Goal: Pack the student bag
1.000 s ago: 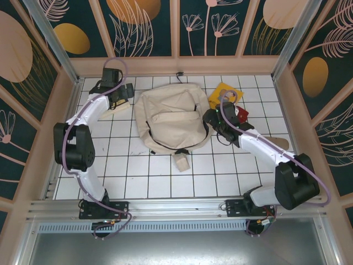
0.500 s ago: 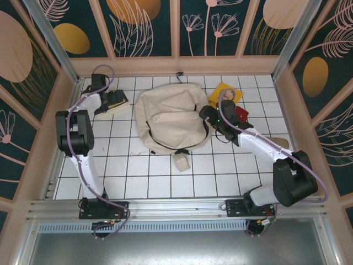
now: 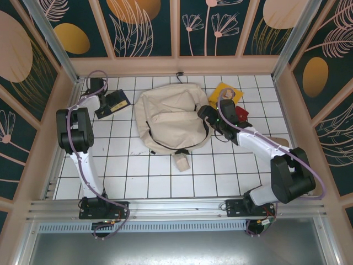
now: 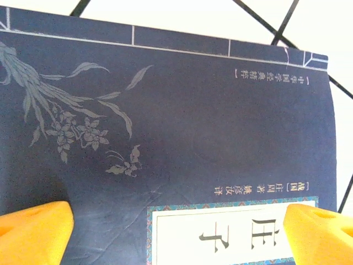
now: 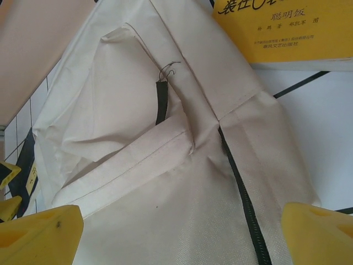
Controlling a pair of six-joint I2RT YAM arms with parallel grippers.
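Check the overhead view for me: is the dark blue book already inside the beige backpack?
No, the dark blue book lies flat on the tiled table, left of the backpack and apart from it.

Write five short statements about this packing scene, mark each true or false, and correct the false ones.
1. The left gripper stands open above a dark blue book. True.
2. That book is already inside the student bag. False: it lies on the tiled table, on the left arm's side of the bag.
3. A yellow book lies beside the bag. True.
4. The right gripper is shut on the bag. False: its jaws stand wide open over the bag's fabric.
5. The bag stands upright. False: it lies flat on the table.
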